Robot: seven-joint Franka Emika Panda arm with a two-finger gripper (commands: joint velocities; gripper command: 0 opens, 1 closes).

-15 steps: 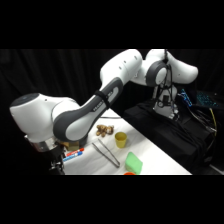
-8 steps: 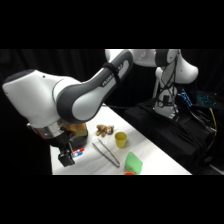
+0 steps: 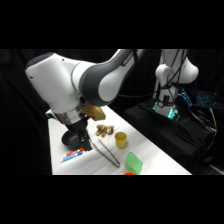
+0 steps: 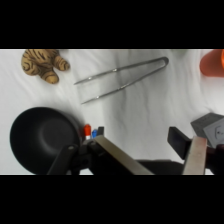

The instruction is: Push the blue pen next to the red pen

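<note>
Red pen (image 3: 78,152): one
Blue pen (image 3: 68,159): one
Black bowl (image 4: 42,140): one
Metal tongs (image 4: 121,77): one pair
Tiger soft toy (image 4: 44,63): one
Yellow cup (image 3: 120,140): one
Green block (image 3: 134,162): one
Orange thing (image 4: 213,63): one

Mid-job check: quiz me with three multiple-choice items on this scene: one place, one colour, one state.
1. The red pen and blue pen tips lie beside: A the tongs; B the black bowl; C the striped toy.
2. The cup is: A yellow; B blue; C white.
3. The claw is: A shut on the tongs; B shut on the bowl; C open.
Key: B, both tips show at the bowl's rim in the wrist view; A, the cup looks yellow; C, its fingers stand apart, holding nothing.
</note>
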